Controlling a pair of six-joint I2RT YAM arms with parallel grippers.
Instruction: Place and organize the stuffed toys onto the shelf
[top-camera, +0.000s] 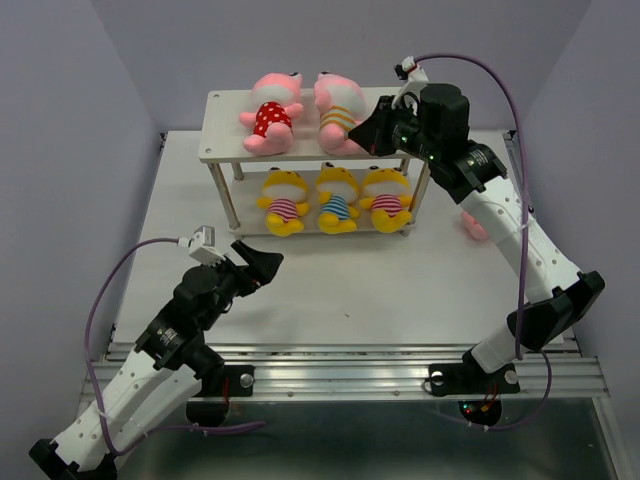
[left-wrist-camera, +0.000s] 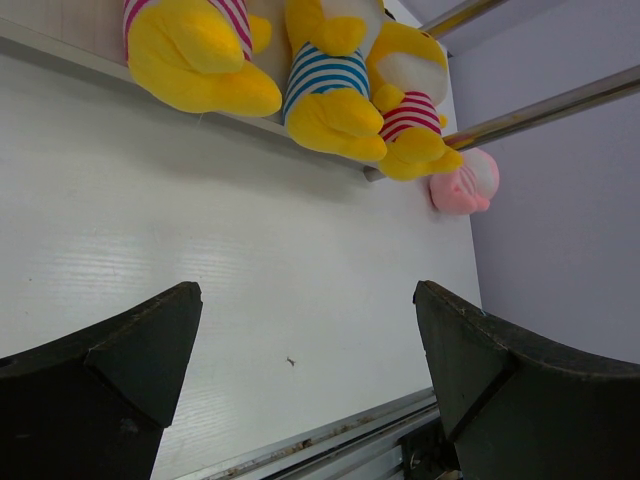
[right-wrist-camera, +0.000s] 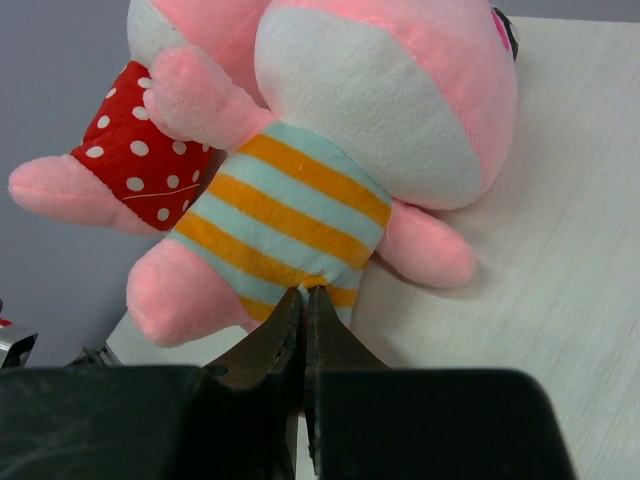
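The shelf (top-camera: 225, 130) stands at the back of the table. On its top board lie a pink toy in a red dotted shirt (top-camera: 270, 115) and a pink toy in an orange-striped shirt (top-camera: 340, 110). Three yellow toys (top-camera: 284, 200) (top-camera: 337, 198) (top-camera: 388, 196) sit in a row on the lower board. A third pink toy (top-camera: 474, 228) lies on the table right of the shelf, partly behind my right arm. My right gripper (right-wrist-camera: 304, 295) is shut on the striped shirt's hem (right-wrist-camera: 330, 170). My left gripper (left-wrist-camera: 305, 330) is open and empty over the table.
A metal rail (top-camera: 350, 355) runs along the table's near edge. Purple walls close in the back and both sides. The shelf's thin legs (left-wrist-camera: 540, 110) stand near the third pink toy (left-wrist-camera: 465, 183).
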